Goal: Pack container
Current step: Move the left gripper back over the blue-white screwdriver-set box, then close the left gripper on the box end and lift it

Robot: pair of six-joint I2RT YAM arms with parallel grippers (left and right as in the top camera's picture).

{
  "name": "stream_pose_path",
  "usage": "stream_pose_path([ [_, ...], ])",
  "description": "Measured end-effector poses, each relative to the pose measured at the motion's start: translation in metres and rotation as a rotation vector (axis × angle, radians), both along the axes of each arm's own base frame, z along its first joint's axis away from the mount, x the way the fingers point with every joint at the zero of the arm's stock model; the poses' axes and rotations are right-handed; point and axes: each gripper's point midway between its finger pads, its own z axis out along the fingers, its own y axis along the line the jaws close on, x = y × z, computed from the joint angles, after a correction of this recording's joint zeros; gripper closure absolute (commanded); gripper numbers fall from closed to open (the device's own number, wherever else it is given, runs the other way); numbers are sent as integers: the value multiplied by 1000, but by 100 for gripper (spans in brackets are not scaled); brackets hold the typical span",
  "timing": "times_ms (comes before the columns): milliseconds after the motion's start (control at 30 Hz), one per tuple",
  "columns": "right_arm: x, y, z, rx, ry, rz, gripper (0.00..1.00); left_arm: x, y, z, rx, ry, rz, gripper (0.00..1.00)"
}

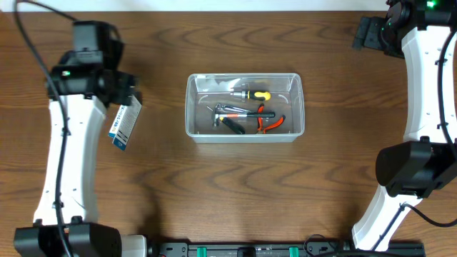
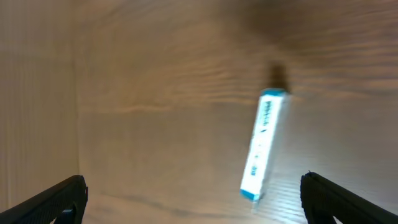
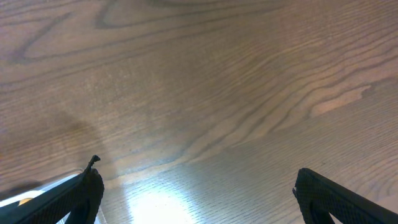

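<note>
A screwdriver (image 1: 251, 94) and pliers (image 1: 270, 123) are packed in the container (image 1: 243, 135); the cardboard box (image 2: 264, 143) is left on the tabletop (image 1: 214, 193); the left tool (image 2: 193, 202) and right tool (image 3: 196, 199) are spread wide, empty.

The container (image 1: 245, 132) is clear glossy plastic on a smooth, faintly shiny wood-grain table (image 1: 214, 193).

White arm links (image 1: 68, 157), black joint housings (image 1: 96, 39), small green indicator lights (image 1: 66, 73), black jaws
</note>
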Motion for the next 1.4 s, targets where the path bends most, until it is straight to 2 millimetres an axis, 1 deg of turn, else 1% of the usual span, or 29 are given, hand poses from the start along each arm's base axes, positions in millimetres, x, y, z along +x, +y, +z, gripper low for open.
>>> stream_pose_path([
  [100, 0, 0, 0, 0, 0, 0, 1, -8, 18, -14, -27, 30, 53, 2],
  [200, 0, 0, 0, 0, 0, 0, 1, -13, 23, -39, -78, 73, 71, 2],
  [400, 0, 0, 0, 0, 0, 0, 1, -19, 16, -107, -158, 221, 65, 2],
  [467, 0, 0, 0, 0, 0, 0, 1, -20, 14, -123, -180, 260, 61, 2],
  [533, 0, 0, 0, 0, 0, 0, 1, -20, 11, -134, -198, 288, 58, 2],
  [633, 0, 0, 0, 0, 0, 0, 1, -19, 7, -146, -223, 315, 53, 2],
  [900, 0, 0, 0, 0, 0, 0, 1, -14, -2, -171, -284, 353, 36, 2],
  [1100, 0, 0, 0, 0, 0, 0, 1, -10, -7, -182, -314, 363, 2, 2],
  [1400, 0, 0, 0, 0, 0, 0, 1, -7, -8, -189, -313, 372, -32, 1],
])
